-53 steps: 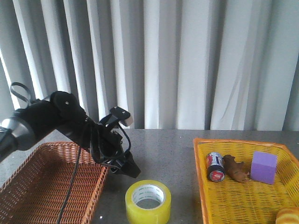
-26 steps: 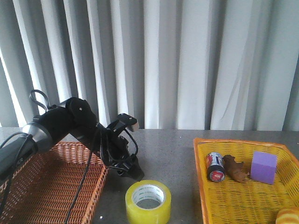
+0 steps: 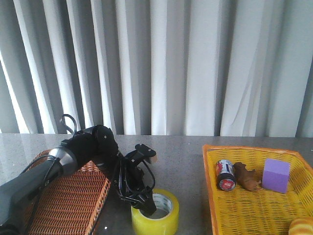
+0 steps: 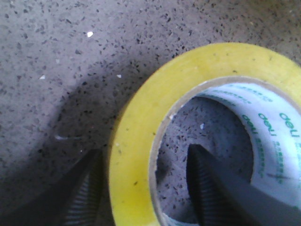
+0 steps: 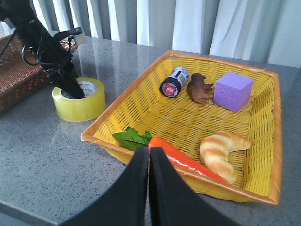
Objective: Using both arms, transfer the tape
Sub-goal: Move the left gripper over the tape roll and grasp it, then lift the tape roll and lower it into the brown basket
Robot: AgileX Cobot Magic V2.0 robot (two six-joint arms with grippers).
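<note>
The yellow tape roll (image 3: 169,221) lies flat on the grey table between the two baskets. It fills the left wrist view (image 4: 225,61) and also shows in the right wrist view (image 5: 81,107). My left gripper (image 3: 146,206) is open and down on the roll. In the left wrist view (image 4: 143,153) one finger (image 4: 80,197) is outside the yellow wall and the other finger (image 4: 211,188) is inside the white core, with a gap to the wall. My right gripper (image 5: 149,153) is shut and empty, above the near rim of the yellow basket.
A brown wicker basket (image 3: 54,196) stands left of the tape. The yellow basket (image 3: 211,188) on the right holds a small can (image 3: 225,175), a brown toy animal (image 3: 246,176), a purple cube (image 3: 276,175), a croissant (image 5: 223,148) and a carrot (image 5: 183,160).
My left arm has moved right and down from beside the brown basket. Its gripper has dropped from above the table onto the tape, one finger now in the core.
</note>
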